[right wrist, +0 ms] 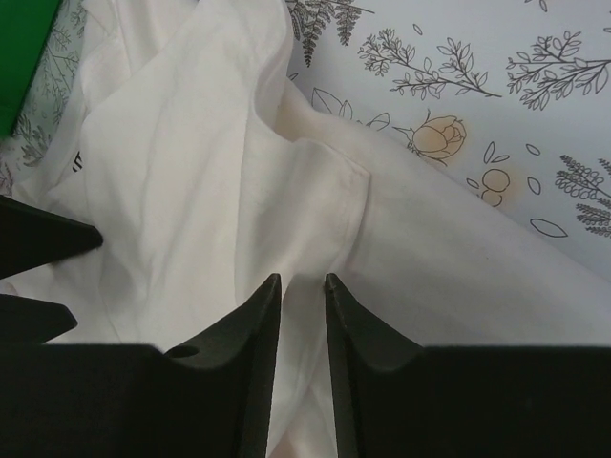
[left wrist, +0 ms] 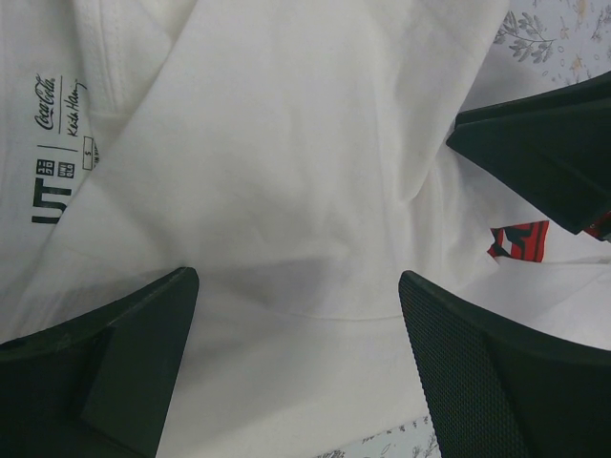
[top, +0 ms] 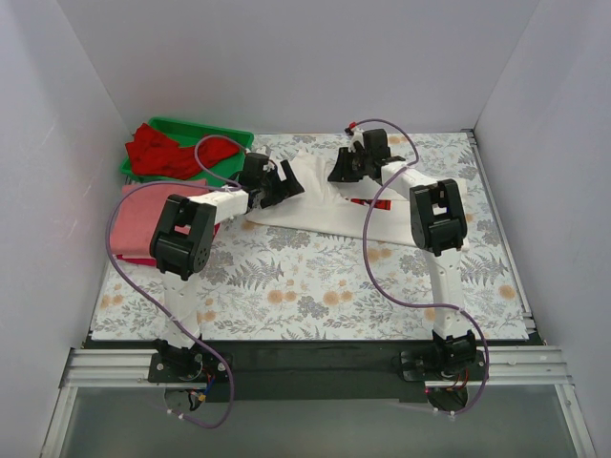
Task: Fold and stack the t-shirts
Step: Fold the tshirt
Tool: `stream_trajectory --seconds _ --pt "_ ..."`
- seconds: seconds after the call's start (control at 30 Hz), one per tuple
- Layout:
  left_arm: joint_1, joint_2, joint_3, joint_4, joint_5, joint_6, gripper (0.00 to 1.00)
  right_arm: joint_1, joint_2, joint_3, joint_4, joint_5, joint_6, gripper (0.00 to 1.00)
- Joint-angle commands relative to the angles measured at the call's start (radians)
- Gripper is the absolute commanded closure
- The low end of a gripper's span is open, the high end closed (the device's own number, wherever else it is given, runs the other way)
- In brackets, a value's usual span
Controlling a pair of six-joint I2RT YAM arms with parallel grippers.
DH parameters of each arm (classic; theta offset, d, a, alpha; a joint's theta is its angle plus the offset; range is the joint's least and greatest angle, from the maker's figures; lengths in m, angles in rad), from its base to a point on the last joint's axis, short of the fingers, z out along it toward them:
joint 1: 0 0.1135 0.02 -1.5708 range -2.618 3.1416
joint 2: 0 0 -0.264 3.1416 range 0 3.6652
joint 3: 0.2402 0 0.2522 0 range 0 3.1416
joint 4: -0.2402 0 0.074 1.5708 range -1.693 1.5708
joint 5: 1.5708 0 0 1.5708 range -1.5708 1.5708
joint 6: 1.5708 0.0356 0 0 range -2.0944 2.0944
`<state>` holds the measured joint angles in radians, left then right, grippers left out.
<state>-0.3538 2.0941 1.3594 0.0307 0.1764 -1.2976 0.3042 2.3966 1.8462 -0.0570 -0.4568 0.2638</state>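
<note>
- The floral-patterned table [top: 315, 286] is carrying three items.
- A green tray [top: 205, 125] is sitting upper left.
- A salmon-pink t-shirt [top: 134, 224] is lying folded, left.
- A cream-white t-shirt [top: 320, 205] is lying rumpled, upper centre.

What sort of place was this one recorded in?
Probably a lab test cell, not a home: bare white walls box in a floral-covered table, and a left arm and right arm stand on a metal frame.

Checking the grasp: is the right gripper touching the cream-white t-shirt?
Touching. The right wrist view shows the right gripper nearly closed, with fabric of the cream-white t-shirt pinched in the narrow slit between its fingers.
</note>
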Motion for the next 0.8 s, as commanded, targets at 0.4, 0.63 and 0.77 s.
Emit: stream_trajectory --seconds 0.4,0.63,0.77 --pt "0.001 -0.069 -0.059 -0.066 -0.044 0.020 0.14 0.013 0.019 0.041 0.002 0.043 0.029 0.99" --pt "0.001 -0.074 -0.074 -0.063 -0.060 0.018 0.14 0.012 -0.056 -0.004 0.003 0.124 0.014 0.99" --pt "0.001 -0.075 -0.083 -0.066 -0.071 0.017 0.14 0.009 -0.105 -0.047 0.003 0.158 -0.012 0.99"
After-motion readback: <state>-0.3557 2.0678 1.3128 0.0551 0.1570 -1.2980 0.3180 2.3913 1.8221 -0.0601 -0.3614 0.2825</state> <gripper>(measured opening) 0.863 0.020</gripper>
